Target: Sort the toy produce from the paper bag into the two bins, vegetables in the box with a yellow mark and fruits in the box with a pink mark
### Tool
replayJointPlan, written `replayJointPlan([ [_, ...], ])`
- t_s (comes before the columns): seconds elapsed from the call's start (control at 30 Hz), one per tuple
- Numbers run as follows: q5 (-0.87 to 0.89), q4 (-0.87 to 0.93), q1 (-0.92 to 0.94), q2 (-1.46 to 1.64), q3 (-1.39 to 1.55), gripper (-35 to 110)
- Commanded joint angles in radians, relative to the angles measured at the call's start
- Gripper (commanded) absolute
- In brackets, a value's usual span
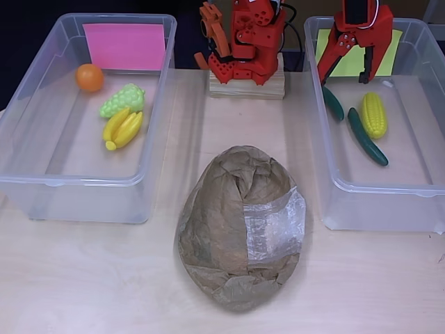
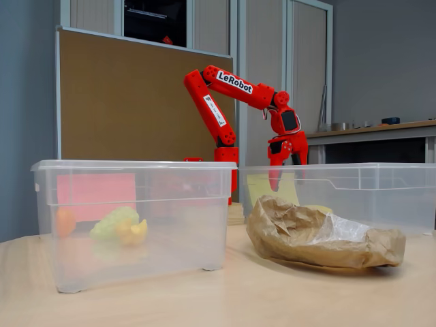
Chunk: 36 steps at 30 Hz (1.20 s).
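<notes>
A pale wooden table (image 1: 90,278) is seen carrying two clear plastic bins in the overhead view, the pink-marked bin (image 1: 42,177) at the left and the yellow-marked bin (image 1: 417,202) at the right. A crumpled paper bag (image 1: 240,226) is set between them, nearer the front edge. The red arm (image 2: 235,85) is reached over the right bin, its gripper (image 1: 348,75) spread open and empty above a cucumber (image 1: 366,138), a corn cob (image 1: 373,115) and a second green vegetable (image 1: 333,104). A banana bunch (image 1: 122,129), green grapes (image 1: 122,100) and an orange (image 1: 90,77) are held in the left bin.
</notes>
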Motion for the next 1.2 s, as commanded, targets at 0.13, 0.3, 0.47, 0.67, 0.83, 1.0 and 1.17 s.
replayJointPlan([
  [0.13,-0.491,0.176,0.189,-0.137,-0.37,36],
  [0.3,-1.019,0.239,0.388,-0.267,-0.627,32],
  [0.47,-1.566,0.064,0.532,-0.261,-0.669,29],
  [0.67,-1.904,-0.064,0.723,-0.1,-0.56,26],
  [0.83,-2.082,-0.305,0.897,0.123,-0.268,19],
  [1.0,-2.168,-0.514,1.088,0.259,0.066,18],
  [1.17,-2.22,-0.588,1.209,0.357,0.249,18],
])
